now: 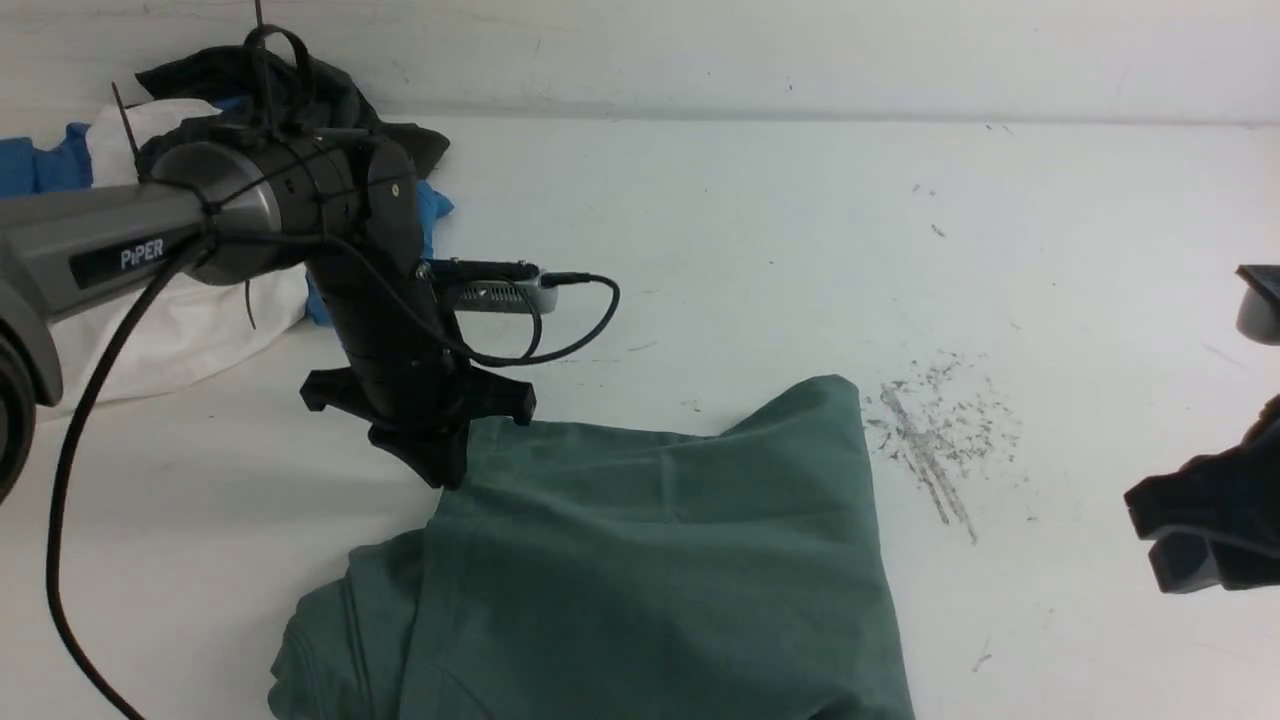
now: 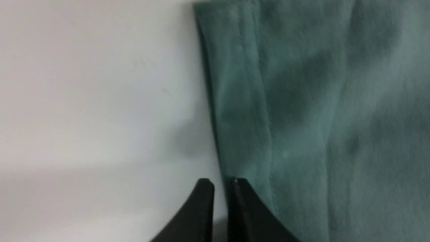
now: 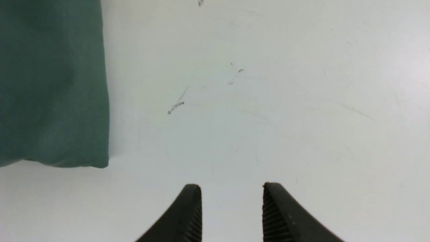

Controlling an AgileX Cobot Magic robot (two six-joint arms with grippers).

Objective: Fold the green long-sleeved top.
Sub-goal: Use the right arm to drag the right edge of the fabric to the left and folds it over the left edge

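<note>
Nearest, at the lower middle of the front view, the green long-sleeved top (image 1: pixel 640 560) lies on the white table (image 1: pixel 760 260), folded into a broad slab that runs off the bottom edge of the frame. Its far edge crosses the middle of the frame, rising to a corner at centre right. A bunched fold sits at the lower left of the garment.

At the right edge of the front view, the right gripper (image 1: pixel 1205 540) shows only in part, well apart from the top. In the right wrist view the right gripper (image 3: pixel 231 198) has its jaws standing clearly apart over bare table, with nothing between them; the top (image 3: pixel 53 84) occupies the upper left of that frame, its corner clear of the fingertips.

At centre left of the front view, the left gripper (image 1: pixel 440 465) points down at the far left corner of the top, its tips at the cloth's edge. In the left wrist view the left gripper (image 2: pixel 223 190) has its jaws nearly closed, a thin gap showing between them. The hemmed edge of the top (image 2: pixel 319 117) fills the right half of that frame; one fingertip overlaps the edge, the other lies over bare table. Whether any cloth is pinched cannot be told.

Farthest, at the upper left of the front view, a pile of dark, blue and white garments (image 1: pixel 230 260) lies behind the left arm (image 1: pixel 100 250).
</note>
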